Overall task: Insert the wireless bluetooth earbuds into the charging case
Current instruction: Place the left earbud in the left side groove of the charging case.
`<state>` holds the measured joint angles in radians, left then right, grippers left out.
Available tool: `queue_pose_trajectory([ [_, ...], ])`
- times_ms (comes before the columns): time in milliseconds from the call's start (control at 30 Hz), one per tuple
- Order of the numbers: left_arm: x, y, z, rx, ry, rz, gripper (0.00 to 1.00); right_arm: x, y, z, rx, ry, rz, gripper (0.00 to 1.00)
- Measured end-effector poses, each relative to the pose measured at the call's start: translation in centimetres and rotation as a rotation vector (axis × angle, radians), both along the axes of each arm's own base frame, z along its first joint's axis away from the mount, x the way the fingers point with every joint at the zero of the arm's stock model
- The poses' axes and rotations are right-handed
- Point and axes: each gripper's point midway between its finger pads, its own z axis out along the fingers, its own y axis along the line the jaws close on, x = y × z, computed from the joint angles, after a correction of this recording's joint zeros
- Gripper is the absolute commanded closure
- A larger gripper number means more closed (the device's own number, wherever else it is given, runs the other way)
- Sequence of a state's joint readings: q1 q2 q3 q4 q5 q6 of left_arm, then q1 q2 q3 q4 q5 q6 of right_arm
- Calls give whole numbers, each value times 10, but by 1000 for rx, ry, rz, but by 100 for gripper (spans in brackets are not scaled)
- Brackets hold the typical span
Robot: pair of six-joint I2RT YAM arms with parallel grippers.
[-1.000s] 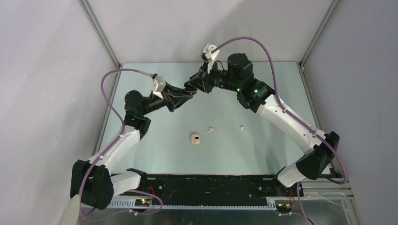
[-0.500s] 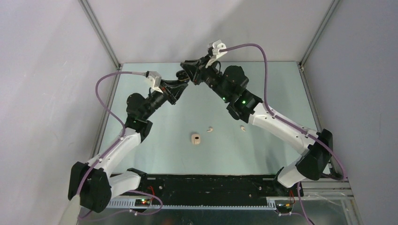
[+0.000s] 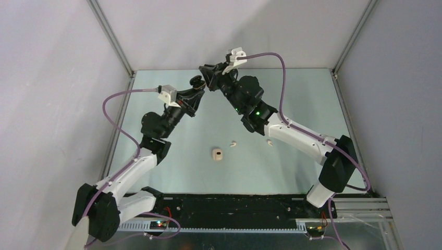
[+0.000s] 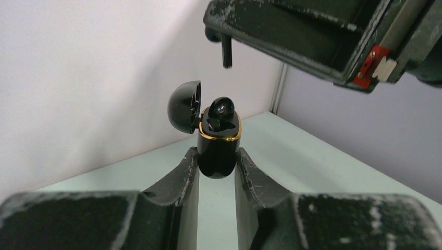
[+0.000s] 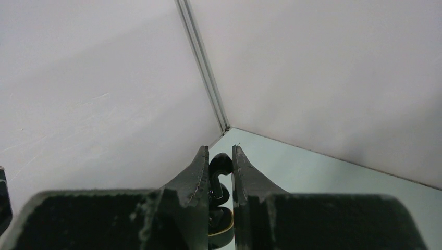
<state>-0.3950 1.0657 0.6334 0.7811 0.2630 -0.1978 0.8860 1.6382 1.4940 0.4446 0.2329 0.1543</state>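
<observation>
While the left claw (image 4: 217, 154) stands narrow, its 2 fingers press on either side of the black charging case (image 4: 219, 146) and hold it upright in the air over the far part of the tabletop (image 3: 312, 99). The case's lid (image 4: 184, 107) is swung open to the left, a gold rim rings its mouth, and 1 black earbud (image 4: 222, 111) sits in it with its rounded head poking above the rim.

Just to the right, and higher, the right claw (image 5: 220, 156) is nearly closed on the other black earbud (image 5: 221, 165), pinched between its 2 fingers. From the left wrist view this earbud's stem hangs down from the claw, above the open case and clear of it. From the right wrist view the gold rim shows directly beneath the held earbud.

Nearer the arm bases, well apart from both claws, 3 small things lie on the pale green tabletop. From left to right they are a cream charging case (image 3: 217, 154), 1 cream-white earbud (image 3: 234, 142) just beside it, and a 2nd cream-white earbud (image 3: 270, 141) further right, close under the right arm's white forearm.

Plain pale walls (image 3: 234, 26) close in the tabletop on 3 sides, joined at the far corners by 2 metal posts (image 3: 112, 36).
</observation>
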Motion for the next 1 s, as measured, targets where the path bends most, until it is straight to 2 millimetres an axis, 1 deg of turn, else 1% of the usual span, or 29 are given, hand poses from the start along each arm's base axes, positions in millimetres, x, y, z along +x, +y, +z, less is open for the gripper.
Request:
queue_pose_trajectory([
  [167,2,2,7,-42,-6,39,100,-1,3,0,14,6,-8,100],
  [433,8,6,5,-99,39,88,100,-8,5,13,37,-44,-7,100],
  [600,9,5,8,-112,44,88,100,-13,10,15,25,-67,16,100],
  [700,7,1,7,-115,51,62,100,-16,13,15,8,-83,37,100],
  [833,0,-9,5,-97,50,-7,100,-20,17,14,-13,-97,62,100],
  [933,-6,-16,4,-86,51,-58,100,-22,21,8,-30,-100,86,100],
  [1000,-9,-19,4,-85,56,-85,100,-24,24,1,-45,-97,105,100],
])
